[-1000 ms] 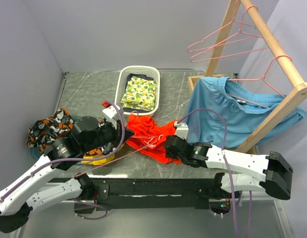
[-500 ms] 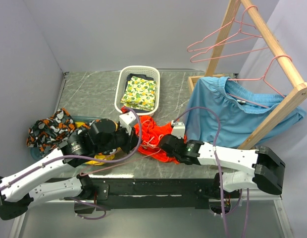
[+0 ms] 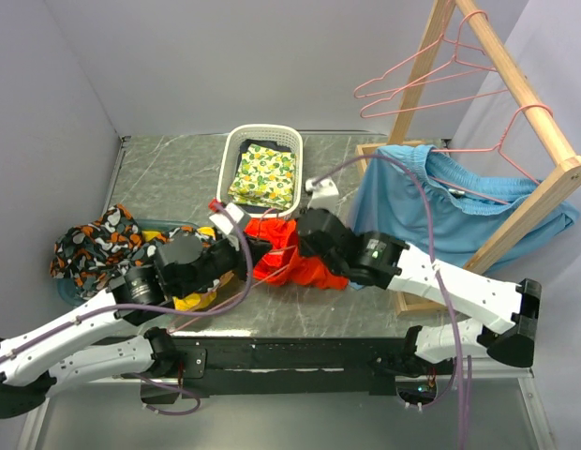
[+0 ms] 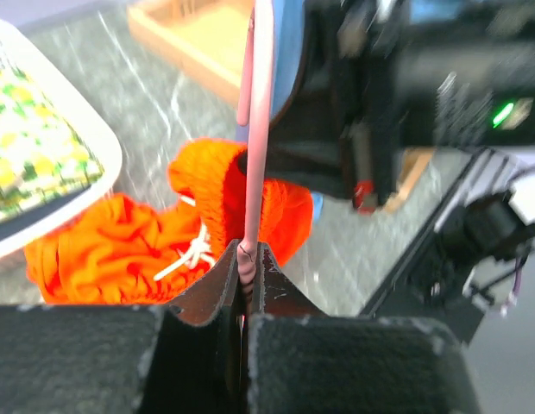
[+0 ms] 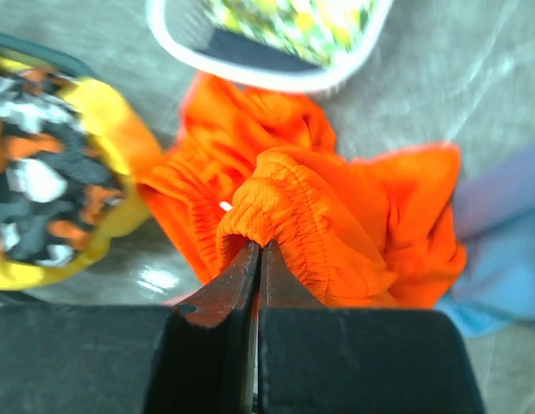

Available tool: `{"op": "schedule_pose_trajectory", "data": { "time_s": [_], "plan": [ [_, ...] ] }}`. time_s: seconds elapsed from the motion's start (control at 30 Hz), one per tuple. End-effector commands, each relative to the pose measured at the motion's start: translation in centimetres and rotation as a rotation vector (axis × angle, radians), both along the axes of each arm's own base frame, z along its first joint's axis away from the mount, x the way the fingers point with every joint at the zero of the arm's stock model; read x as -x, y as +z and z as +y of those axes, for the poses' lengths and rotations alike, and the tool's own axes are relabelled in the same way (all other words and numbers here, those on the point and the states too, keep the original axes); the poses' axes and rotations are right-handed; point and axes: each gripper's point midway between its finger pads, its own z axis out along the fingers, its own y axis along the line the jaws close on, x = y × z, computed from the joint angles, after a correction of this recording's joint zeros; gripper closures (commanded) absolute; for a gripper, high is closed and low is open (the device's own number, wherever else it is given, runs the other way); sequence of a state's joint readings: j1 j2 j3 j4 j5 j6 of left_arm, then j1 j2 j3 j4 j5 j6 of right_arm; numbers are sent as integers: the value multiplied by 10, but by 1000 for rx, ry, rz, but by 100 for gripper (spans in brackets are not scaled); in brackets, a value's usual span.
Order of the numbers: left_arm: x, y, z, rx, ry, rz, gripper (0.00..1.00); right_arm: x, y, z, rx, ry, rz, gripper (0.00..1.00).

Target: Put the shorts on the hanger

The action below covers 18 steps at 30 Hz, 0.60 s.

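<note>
Pink hanger [image 4: 261, 129] cut off at top edge; right arm [image 4: 440, 78] blurred; shorts [image 3: 276, 258] partly under it.

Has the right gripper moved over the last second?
Yes. The right gripper, shut on the shorts, moved up the view, closer to the white basket.

Red shorts [image 3: 292, 265] bunched up mid-table [image 3: 169, 178], left gripper [image 3: 260, 251] at their 9 o'clock, right gripper [image 3: 295, 239] at 12, white basket [image 3: 225, 173] off at 11.
</note>
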<state>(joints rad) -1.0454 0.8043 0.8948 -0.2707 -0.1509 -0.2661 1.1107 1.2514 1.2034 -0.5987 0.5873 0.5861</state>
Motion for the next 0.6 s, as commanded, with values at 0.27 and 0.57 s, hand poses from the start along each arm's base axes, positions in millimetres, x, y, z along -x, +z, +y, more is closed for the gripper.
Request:
{"op": "schedule_pose_trajectory", "data": {
  "time_s": [0.27, 0.57],
  "plan": [
    [-12, 139, 50, 470, 213, -369, 99, -7, 215, 78, -43, 349, -380, 100],
    [-19, 142, 66, 347, 289, -370, 99, -48, 236, 33, 62, 45, -435, 100]
  ]
}}
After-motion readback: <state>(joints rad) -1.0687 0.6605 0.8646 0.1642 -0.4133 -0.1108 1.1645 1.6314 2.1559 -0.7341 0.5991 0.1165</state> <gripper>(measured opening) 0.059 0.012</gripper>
